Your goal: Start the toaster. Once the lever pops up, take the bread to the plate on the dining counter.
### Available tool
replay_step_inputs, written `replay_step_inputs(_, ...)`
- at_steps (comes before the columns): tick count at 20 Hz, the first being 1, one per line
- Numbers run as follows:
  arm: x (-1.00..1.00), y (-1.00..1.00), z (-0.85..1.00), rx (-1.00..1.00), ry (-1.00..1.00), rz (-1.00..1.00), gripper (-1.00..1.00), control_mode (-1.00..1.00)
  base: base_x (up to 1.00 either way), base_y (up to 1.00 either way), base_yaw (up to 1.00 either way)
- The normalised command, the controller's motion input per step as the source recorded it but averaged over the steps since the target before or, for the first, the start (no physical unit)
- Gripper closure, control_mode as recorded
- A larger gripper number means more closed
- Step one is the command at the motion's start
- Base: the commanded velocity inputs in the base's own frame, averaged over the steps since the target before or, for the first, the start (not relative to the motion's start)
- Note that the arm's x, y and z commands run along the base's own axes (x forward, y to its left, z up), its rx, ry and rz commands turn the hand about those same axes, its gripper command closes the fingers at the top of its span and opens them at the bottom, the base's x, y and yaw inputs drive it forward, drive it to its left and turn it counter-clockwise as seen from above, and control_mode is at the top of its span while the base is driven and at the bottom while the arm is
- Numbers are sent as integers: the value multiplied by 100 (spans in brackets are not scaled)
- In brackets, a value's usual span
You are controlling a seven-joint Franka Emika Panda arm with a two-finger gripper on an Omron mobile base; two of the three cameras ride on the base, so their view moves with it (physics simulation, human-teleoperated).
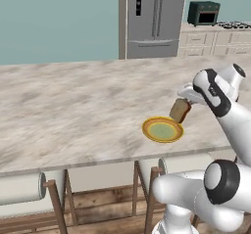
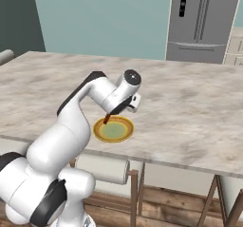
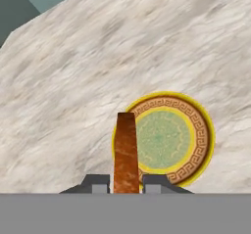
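In the left base view we see the hand (image 1: 184, 101) holding the bread (image 1: 180, 110) above the right edge of the plate (image 1: 163, 129), which sits near the front edge of the worktop (image 1: 73, 105). The slice hangs tilted, clear of the plate. We judge it light, stiff and crumbly, so a gentle pinch across its flat faces near the top crust suits it best.

In the right base view the arm hides most of the slice; only a dark sliver of bread (image 2: 107, 118) shows over the plate's (image 2: 114, 129) left rim.

The hand view adds what the others lack: the two fingers (image 3: 100, 185) closed on the bread (image 3: 126, 152), edge-on between them, with the plate (image 3: 196, 145) lying beyond and slightly right, its patterned rim plain.
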Motion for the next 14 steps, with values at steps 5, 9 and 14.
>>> replay_step_inputs(5,0,13,-44,4,3,10,100,-100,0,0,0)
replay_step_inputs(9,3,20,-33,3,3,13,100,-100,0,0,0)
replay_step_inputs(14,16,14,-27,3,2,11,100,-100,0,0,0)
